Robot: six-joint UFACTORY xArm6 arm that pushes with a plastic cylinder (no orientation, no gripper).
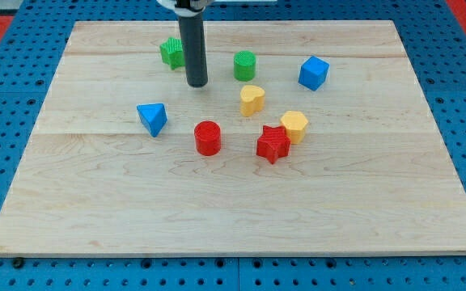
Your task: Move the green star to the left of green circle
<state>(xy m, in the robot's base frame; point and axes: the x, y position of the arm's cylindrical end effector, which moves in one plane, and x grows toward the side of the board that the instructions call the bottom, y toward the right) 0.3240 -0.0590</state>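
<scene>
The green star (171, 52) lies near the board's top, partly hidden behind my rod. The green circle (244, 65) stands to its right, with a gap between them. My tip (197, 83) rests on the board just below and right of the green star, between the star and the circle, and left of the circle. I cannot tell whether the rod touches the star.
A blue cube (314, 73) sits right of the green circle. A yellow heart (252, 99), a yellow hexagon (294, 126), a red star (273, 144), a red cylinder (207, 137) and a blue triangle (152, 118) lie mid-board. The wooden board (233, 218) sits on a blue pegboard.
</scene>
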